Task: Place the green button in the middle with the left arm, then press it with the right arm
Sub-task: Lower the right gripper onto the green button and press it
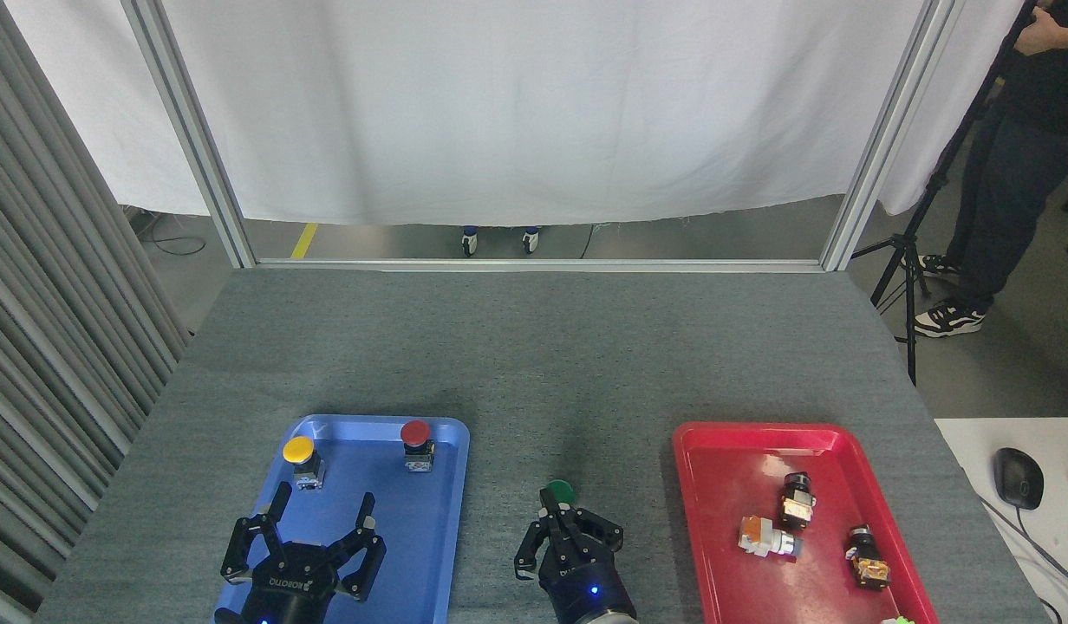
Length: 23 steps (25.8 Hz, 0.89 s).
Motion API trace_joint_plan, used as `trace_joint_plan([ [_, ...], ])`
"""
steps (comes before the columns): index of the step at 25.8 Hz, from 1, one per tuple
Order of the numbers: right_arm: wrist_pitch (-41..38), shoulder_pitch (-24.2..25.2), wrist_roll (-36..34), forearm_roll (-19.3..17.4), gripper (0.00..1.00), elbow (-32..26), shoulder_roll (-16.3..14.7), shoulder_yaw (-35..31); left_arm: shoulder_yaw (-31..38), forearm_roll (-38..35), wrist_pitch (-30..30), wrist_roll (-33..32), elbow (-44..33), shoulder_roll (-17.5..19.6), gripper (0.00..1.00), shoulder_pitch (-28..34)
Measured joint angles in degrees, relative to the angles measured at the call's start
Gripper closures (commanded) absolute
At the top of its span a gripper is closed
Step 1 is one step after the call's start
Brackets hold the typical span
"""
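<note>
Between the blue tray (447, 520) and red tray (699, 520), on the grey surface (534, 347), my right hand (556, 511), fingers drawn together, covers most of the green button (560, 490). My left hand (309, 529) hangs over the blue tray, fingers spread.

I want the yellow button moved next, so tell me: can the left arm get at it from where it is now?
Probably yes. The left gripper hangs open over the blue tray, and the yellow button stands just beyond its fingers with nothing between; the red button is off to the side.
</note>
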Motion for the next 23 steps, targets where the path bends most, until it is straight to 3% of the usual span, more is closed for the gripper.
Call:
trace_joint_plan([
  [14, 0.02, 0.02, -2.55, -0.70, 1.00, 2.31, 0.19, -0.56, 0.35, 0.00, -0.06, -0.09, 0.04, 0.02, 0.00, -0.19],
  [23, -0.09, -0.11, -0.73, -4.15, 0.99, -4.43, -0.09, -0.69, 0.35, 0.08, -0.14, -0.10, 0.05, 0.00, 0.00, -0.31],
])
